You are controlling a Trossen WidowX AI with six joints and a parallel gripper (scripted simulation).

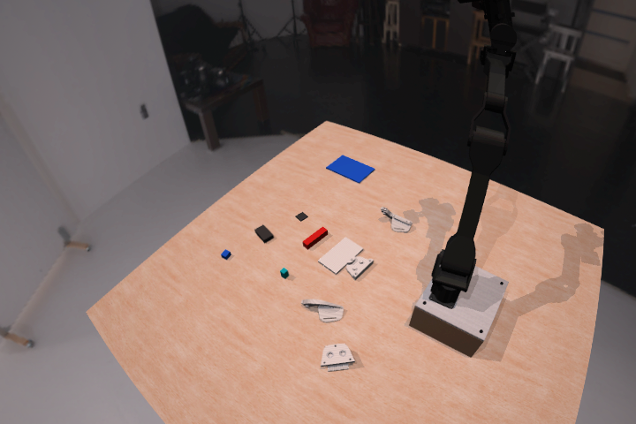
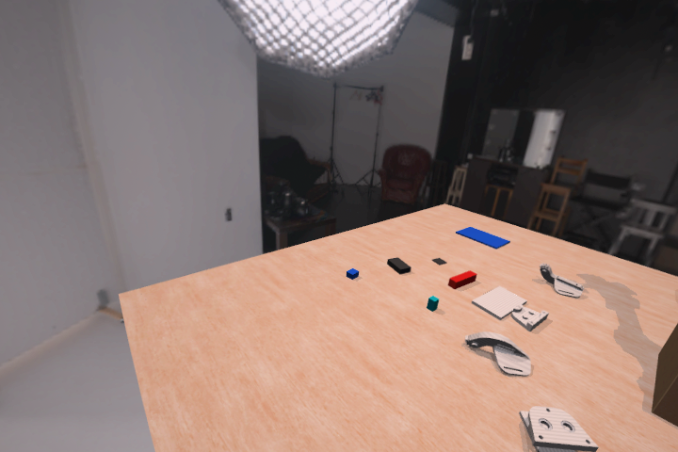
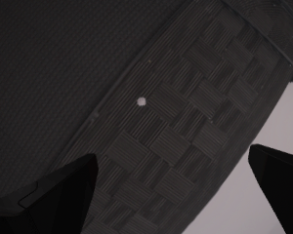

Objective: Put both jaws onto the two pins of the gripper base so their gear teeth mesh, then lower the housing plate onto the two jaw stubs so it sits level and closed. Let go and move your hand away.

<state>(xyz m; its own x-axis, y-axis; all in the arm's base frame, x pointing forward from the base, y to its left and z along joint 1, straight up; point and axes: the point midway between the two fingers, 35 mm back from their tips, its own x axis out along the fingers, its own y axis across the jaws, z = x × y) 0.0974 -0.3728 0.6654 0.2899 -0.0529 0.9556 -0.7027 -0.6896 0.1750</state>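
One white jaw lies flat on the table, its curved finger pointing left. The other white jaw lies apart, farther back. A small white part with two round features, seemingly the gripper base, rests at the corner of the thin white square. A white plate with two round holes, seemingly the housing plate, lies nearest the front. No meshed teeth show. My gripper is open and empty, raised high, pointing away from the parts; its fingers are outside the top and exterior views.
The thin white square lies mid-table. Around it lie a red bar, a teal block, a blue cube, a black block and a blue sheet.
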